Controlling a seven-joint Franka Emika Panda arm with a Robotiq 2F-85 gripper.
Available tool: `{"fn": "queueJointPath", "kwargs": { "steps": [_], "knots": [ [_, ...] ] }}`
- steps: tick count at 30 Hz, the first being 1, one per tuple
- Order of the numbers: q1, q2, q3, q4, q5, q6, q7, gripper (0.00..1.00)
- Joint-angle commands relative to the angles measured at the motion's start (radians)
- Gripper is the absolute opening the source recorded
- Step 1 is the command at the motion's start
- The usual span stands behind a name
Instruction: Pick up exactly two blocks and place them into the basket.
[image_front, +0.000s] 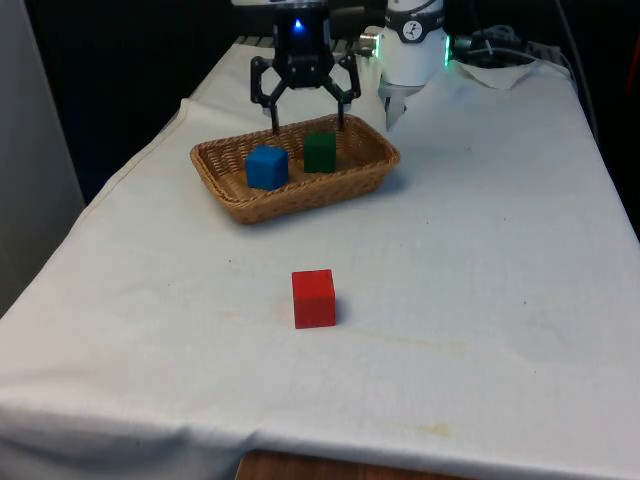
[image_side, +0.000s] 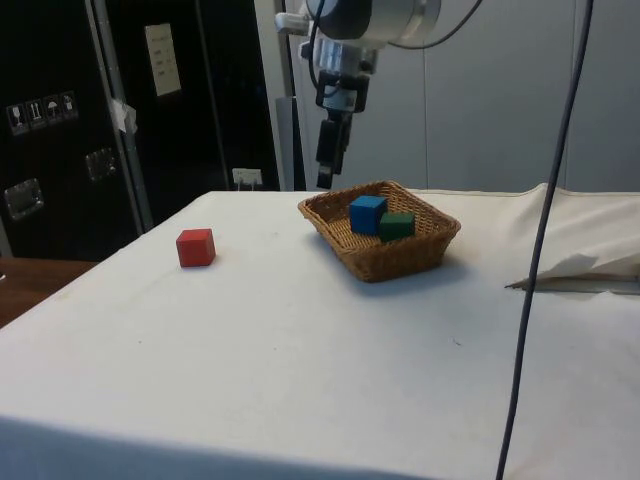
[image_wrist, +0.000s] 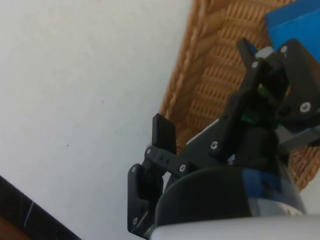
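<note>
Two blocks, blue (image_front: 266, 166) and green (image_front: 320, 151), sit in the wicker basket (image_front: 300, 195) as the claw (image_front: 305, 125) hangs spread and empty above its near rim. The light, rigid cubes look easily pinched across flat sides. A red block (image_front: 313, 298) stays on the worktop (image_front: 480, 300), well apart.

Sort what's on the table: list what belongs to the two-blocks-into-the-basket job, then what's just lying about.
Job:
basket
blue block, in basket
green block, in basket
tool, open, above basket's near rim

Lying about:
red block, on the cloth
</note>
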Motion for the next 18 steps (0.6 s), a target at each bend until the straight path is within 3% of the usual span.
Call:
{"fn": "queueJointPath", "kwargs": {
  "steps": [1,8,9,10,16,17,18],
  "knots": [
    [0.01,0.005,-0.002,-0.002,-0.019,0.011,0.027,1.0],
    [0.02,0.005,0.045,0.008,-0.018,0.015,0.07,1.0],
    [0.01,-0.004,0.047,0.007,0.0,0.002,0.045,1.0],
    [0.02,0.006,0.052,0.009,-0.017,0.015,0.076,1.0],
    [0.024,0.011,0.102,0.02,-0.016,0.024,0.117,1.0],
    [0.024,0.012,0.109,0.022,-0.016,0.025,0.123,1.0],
    [0.015,-0.003,0.112,0.018,0.0,0.014,0.1,1.0]
  ]
}}
